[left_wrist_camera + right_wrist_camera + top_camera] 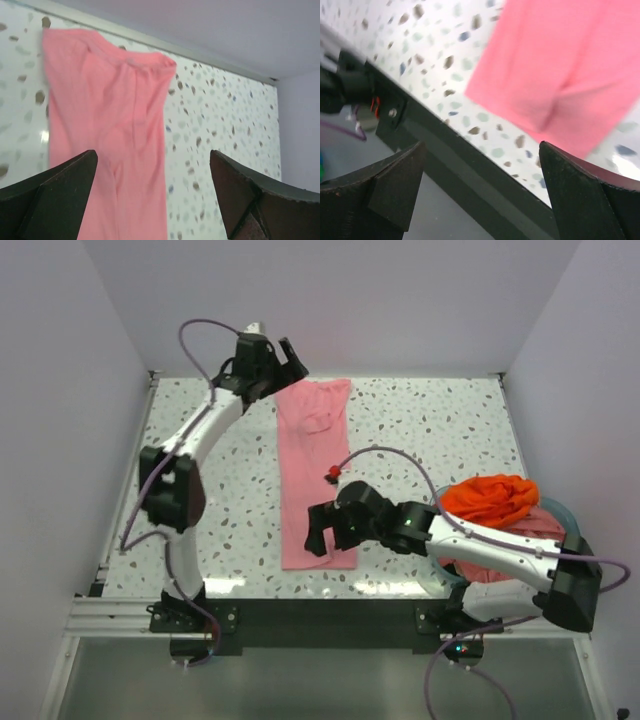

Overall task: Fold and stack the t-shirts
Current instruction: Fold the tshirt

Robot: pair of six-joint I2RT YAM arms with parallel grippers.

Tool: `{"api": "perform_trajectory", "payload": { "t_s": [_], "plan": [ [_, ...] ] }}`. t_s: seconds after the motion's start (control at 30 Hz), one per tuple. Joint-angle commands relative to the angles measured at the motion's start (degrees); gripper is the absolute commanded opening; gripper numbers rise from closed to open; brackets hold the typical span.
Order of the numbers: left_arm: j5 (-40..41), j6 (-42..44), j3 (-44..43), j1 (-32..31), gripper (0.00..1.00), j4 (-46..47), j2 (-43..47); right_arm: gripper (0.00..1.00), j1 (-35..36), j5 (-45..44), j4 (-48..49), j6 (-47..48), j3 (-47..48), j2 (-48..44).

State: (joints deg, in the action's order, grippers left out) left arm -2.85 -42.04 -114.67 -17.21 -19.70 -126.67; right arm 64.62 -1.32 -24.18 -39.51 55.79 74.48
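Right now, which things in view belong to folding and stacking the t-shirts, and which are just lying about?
Part of the job: light pink t-shirt, spread in a long strip; orange-red t-shirt heaped on salmon-pink t-shirt; left hand and right hand, both open and empty.
Just there: teal basket holding those two shirts; speckled table.

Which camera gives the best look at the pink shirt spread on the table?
The top view: it shows the whole pink shirt as a long strip. The left wrist view catches only its far end, the right wrist view only a blurred near corner.
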Motion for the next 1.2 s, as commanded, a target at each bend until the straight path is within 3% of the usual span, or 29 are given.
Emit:
{"api": "perform_trajectory", "payload": {
  "t_s": [0.0, 0.13, 0.23, 0.3, 0.5, 0.63, 0.83, 0.93, 0.97, 1.03, 1.07, 1.1, 1.17],
  "plan": [
    [1.9, 2.1, 23.6, -2.2, 1.0, -3.9, 31.0, 0.99, -8.2, -5.4, -7.9, -7.2, -8.1, -6.3],
    [5.6, -3.2, 50.5, -5.4, 1.0, -0.7, 50.7, 0.99, -11.3, -6.5, -9.7, -7.2, -13.2, -13.1],
    [5.2, -7.3, 65.5, -8.6, 1.0, -1.0, 62.3, 0.99, -11.5, -6.3, -10.4, -8.5, -16.6, -14.9],
    [3.3, -8.8, 71.1, -11.2, 1.0, -2.7, 67.7, 0.99, -11.6, -4.1, -7.4, -9.7, -19.6, -15.7],
    [-6.5, -12.6, 86.9, -14.6, 1.0, -4.7, 73.7, 0.93, -12.0, 3.2, 3.3, -12.3, -24.6, -11.6],
    [-10.6, -16.6, 93.6, -17.1, 0.95, 1.2, 72.6, 0.87, -11.9, 6.6, 8.4, -13.1, -25.0, -7.2],
    [-10.4, -18.3, 96.2, -19.4, 0.77, 7.3, 65.9, 0.68, -11.9, 4.3, 9.7, -13.5, -24.6, -3.5],
    [-10.2, -18.1, 95.5, -20.0, 0.6, 7.9, 62.7, 0.6, -11.9, 3.3, 9.8, -14.4, -24.7, -1.7],
    [-10.0, -18.1, 95.3, -20.4, 0.51, 7.6, 62.3, 0.54, -12.0, 3.3, 10.0, -14.8, -24.9, -1.3],
    [-8.7, -18.2, 95.1, -21.0, 0.42, 6.8, 61.9, 0.5, -12.0, 3.5, 10.8, -15.2, -25.2, -0.3],
    [-8.1, -18.3, 95.1, -21.1, 0.29, 6.1, 61.9, 0.49, -12.0, 3.3, 11.2, -15.4, -25.4, 0.0],
    [-7.4, -18.5, 95.2, -21.1, 0.22, 5.5, 62.2, 0.45, -11.9, 2.9, 11.8, -16.6, -25.6, 0.3],
    [-6.6, -18.8, 95.7, -21.1, 0.15, 6.1, 62.7, 0.4, -12.0, 2.9, 12.4, -16.8, -25.6, 1.4]
  ]
}}
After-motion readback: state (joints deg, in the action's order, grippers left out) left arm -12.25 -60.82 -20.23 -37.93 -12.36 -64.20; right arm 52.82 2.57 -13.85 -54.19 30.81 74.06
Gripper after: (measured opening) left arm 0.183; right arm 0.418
